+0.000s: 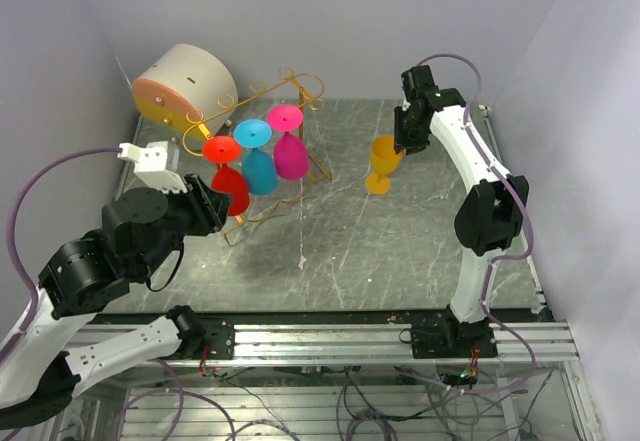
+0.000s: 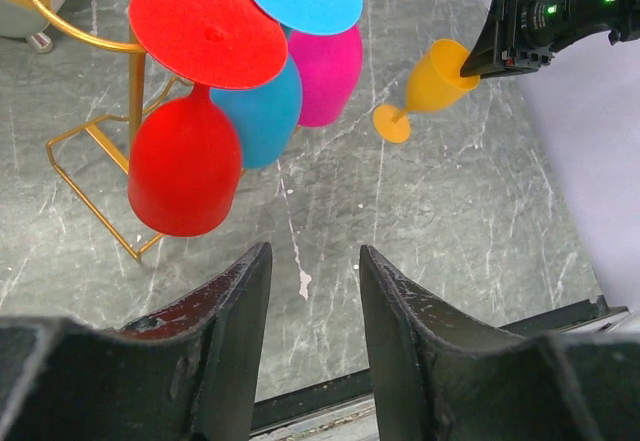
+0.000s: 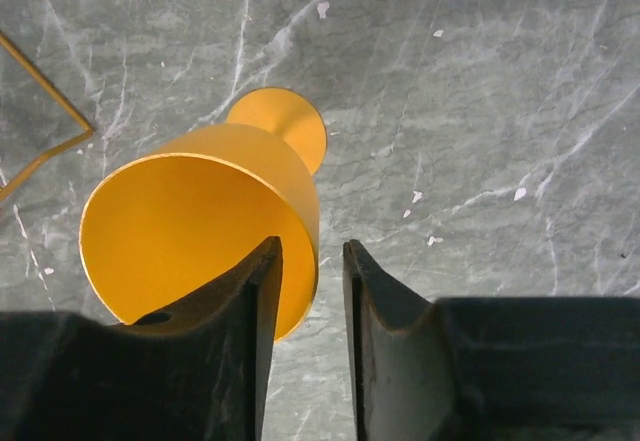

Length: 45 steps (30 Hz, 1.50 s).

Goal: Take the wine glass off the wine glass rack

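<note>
The right gripper has its two black fingers parted astride the rim of a yellow-orange plastic wine glass: one finger sits inside the bowl, the other outside, with a sliver of daylight between the wall and the outer finger. That glass stands on its foot on the grey marbled table, apart from the gold-coloured thin wire wine glass rack, on its right side. On the rack's top rails three more glasses hang bowl-down in a row: a red one nearest, a blue one in the middle and a pink one behind. The left gripper is open and holds nothing, poised just short of the red glass. A cream drum with an orange face lies behind the rack.
</note>
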### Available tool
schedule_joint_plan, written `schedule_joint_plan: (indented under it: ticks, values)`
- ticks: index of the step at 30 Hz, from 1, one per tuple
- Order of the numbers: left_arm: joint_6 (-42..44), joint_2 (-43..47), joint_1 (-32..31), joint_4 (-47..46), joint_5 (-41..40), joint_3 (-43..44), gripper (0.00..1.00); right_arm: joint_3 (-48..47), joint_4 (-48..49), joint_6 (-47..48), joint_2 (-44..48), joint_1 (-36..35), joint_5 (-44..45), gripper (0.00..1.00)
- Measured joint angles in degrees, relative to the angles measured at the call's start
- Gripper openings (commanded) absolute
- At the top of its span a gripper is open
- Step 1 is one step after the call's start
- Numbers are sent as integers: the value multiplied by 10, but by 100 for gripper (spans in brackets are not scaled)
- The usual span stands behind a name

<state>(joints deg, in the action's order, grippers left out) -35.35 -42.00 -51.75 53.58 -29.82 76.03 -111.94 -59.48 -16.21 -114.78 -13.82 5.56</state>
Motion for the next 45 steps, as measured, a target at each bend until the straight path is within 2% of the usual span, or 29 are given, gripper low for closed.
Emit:
schedule_joint_plan:
  ticks: [2, 6, 7, 8, 10, 14, 18, 23, 30, 45]
  values:
    - [-1, 7, 0, -1, 0, -2, 56, 0, 1, -3, 5, 0, 0, 41]
    - [-3, 26, 0, -2, 0, -15, 59, 0, 2, -13, 38, 0, -7, 43]
    - [-5, 31, 0, -2, 0, -19, 59, 0, 3, -19, 56, -2, -13, 43]
    - [-9, 42, 0, -3, -1, -25, 59, -5, 13, -36, 114, -7, -32, 44]
    - [-11, 45, 0, -3, -2, -26, 59, -8, 22, -45, 136, -13, -47, 44]
    - [-14, 41, 0, -5, -8, -26, 59, 20, 109, -106, 217, -71, -159, 44]
    - [-18, 30, 0, -6, -8, -26, 59, 107, 240, -192, 271, -147, -268, 44]
    - [-25, 26, 0, -6, -8, -26, 59, 160, 342, -283, 259, -179, -320, 44]
    - [-29, 30, 0, -6, -9, -26, 59, 169, 409, -356, 240, -183, -317, 43]
    - [-33, 30, 0, -1, -10, -22, 59, 160, 447, -404, 189, -183, -304, 37]
